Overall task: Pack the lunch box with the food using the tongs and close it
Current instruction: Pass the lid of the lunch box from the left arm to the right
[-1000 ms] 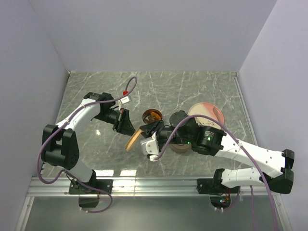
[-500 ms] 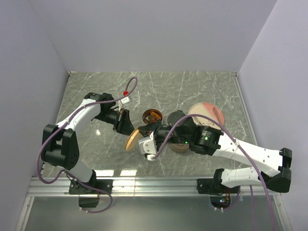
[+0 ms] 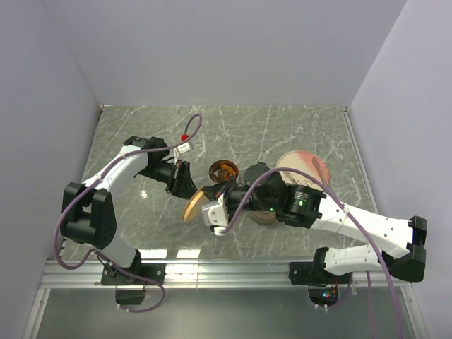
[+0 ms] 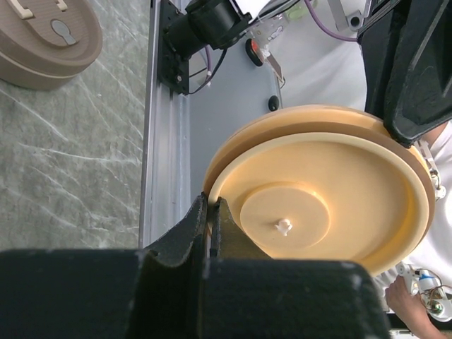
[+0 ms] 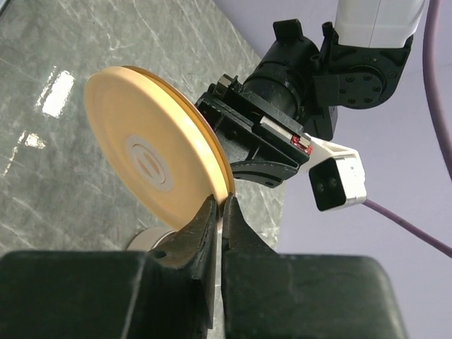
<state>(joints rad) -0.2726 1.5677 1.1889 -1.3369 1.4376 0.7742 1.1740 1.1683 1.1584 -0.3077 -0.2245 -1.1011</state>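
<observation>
— Two grippers are closed on one thing. Why is the yellow-orange lid [image 3: 192,208] gripped twice?

— A handover between the arms is judged to be under way. The lid is pinched at its rim by the left gripper [image 4: 210,210], jaws pressed tight on the edge. Another part of the rim is nipped just as tightly by the right gripper [image 5: 219,206]. The lid is held on edge and appears lifted off the surface [image 3: 296,127], over its middle and toward the near edge.

— Why on edge rather than flat?

— A thin rim is most easily caught edge-on by narrow jaws. With both grips set, one can be released without the lid being dropped.

— Where is the food?

— Orange pieces [image 3: 226,168] are made out inside a small round brown container [image 3: 215,167] near the centre of the surface, just beyond the lid. Other pieces cannot be told apart at this size. A pink plate [image 3: 311,161] lies right of centre, partly hidden by the right arm. A tan cover [image 4: 42,35] lies flat near the near edge.

— And the tongs?

— None can be found in any view. Closing is judged to be the step in hand, since a lid rather than tongs is being handled.
</observation>
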